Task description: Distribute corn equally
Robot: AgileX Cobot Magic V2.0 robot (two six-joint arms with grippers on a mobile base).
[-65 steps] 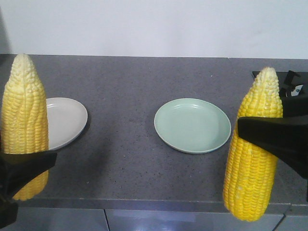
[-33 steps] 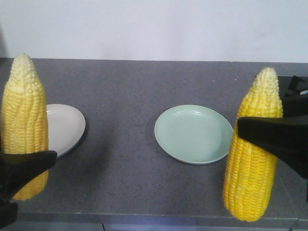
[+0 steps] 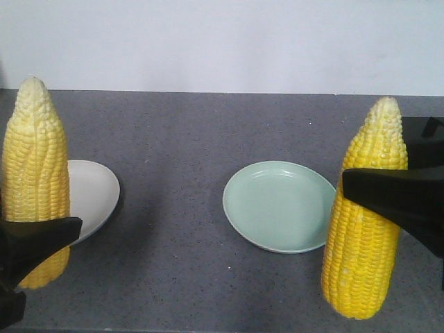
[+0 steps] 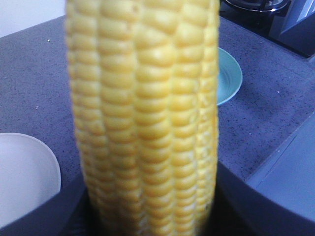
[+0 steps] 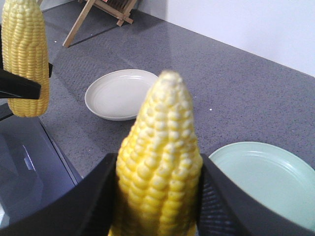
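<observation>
Corn is being carried upright in both tools: the left tool (image 3: 31,239) is clamping the left cob (image 3: 35,180) low on its body, tip up, in front of the white plate (image 3: 94,194), while the right tool (image 3: 395,198) is gripping the right cob (image 3: 364,222) at mid-length beside the green plate (image 3: 281,205). Each plate is lying bare on the grey tabletop (image 3: 173,139), inward of its cob, so each arm is likely heading for its nearer plate.
</observation>
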